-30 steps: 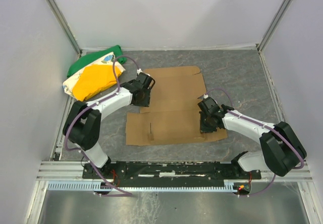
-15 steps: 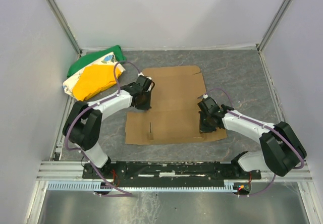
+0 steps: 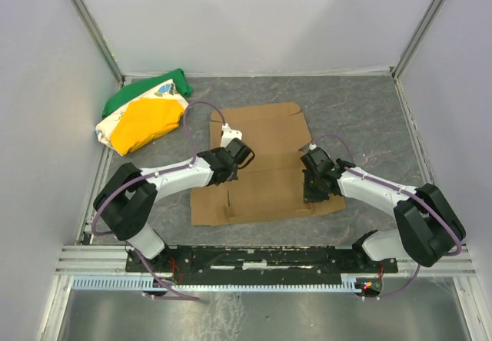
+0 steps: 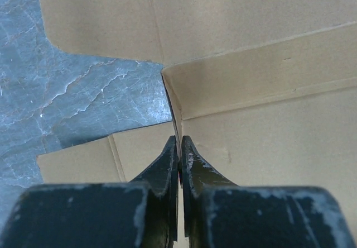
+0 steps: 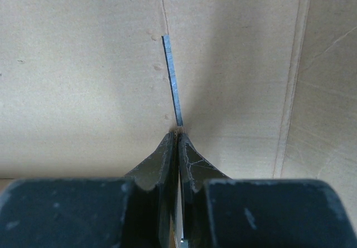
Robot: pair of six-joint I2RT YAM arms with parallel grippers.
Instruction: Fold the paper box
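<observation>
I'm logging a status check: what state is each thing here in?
paper box: mostly flat, not yet formed, flaps lifted.
left end effector: shut on an upright flap edge.
right end effector: shut on an upright flap edge.
cloth bundle: crumpled, lying apart from the paper box.

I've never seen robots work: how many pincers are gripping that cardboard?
2. The left pincer pinches a raised flap on the left side of the paper box; the right pincer pinches an upright flap on its right side. No others are visible.
</observation>
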